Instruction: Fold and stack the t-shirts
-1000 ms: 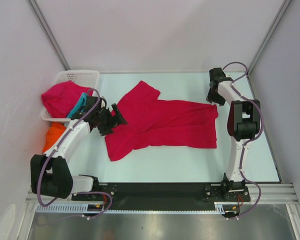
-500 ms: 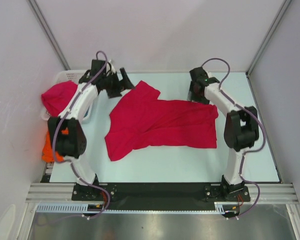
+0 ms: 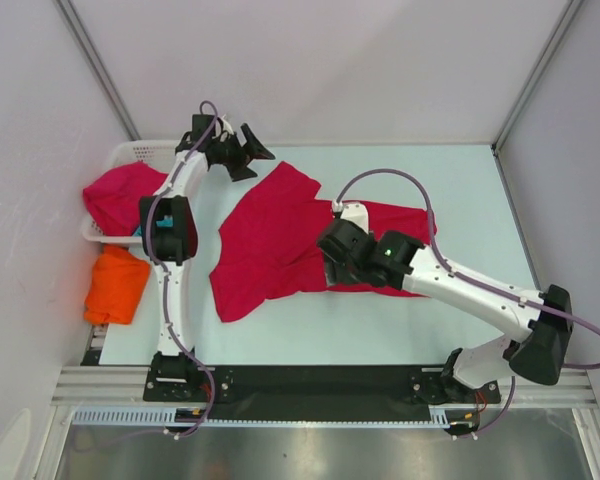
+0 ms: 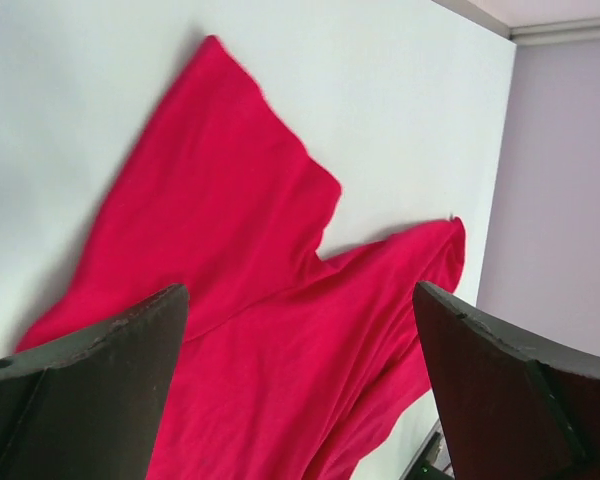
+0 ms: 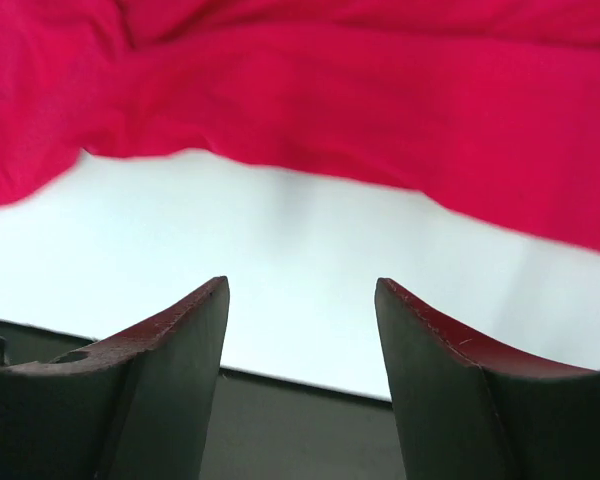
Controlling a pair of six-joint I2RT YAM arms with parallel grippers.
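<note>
- Crimson tee (image 3: pixel 280 230) lies spread but wrinkled mid-table (image 3: pixel 380 330); no fold in it yet.
- L gripper (image 3: pixel 250 155) has swung from the tee's left edge up to just past its far-left sleeve. Jaws wide, nothing in them.
- R gripper (image 3: pixel 332 250) came off the tee's far-right corner and now hangs over its middle, by the near hem. Fingers apart, only cloth and table betw. them.
- Tee hasn't shifted meanwhile.
- Reckon both are lining up for a first fold.
- Left of the tee: basket (image 3: pixel 145 152) w/ second crimson tee (image 3: pixel 120 190); orange tee (image 3: pixel 117 285) outside it.

Basket (image 3: pixel 140 150) blocks far-left corner; bare table (image 3: pixel 485 195) right of spread t-shirt (image 3: pixel 280 230).
</note>
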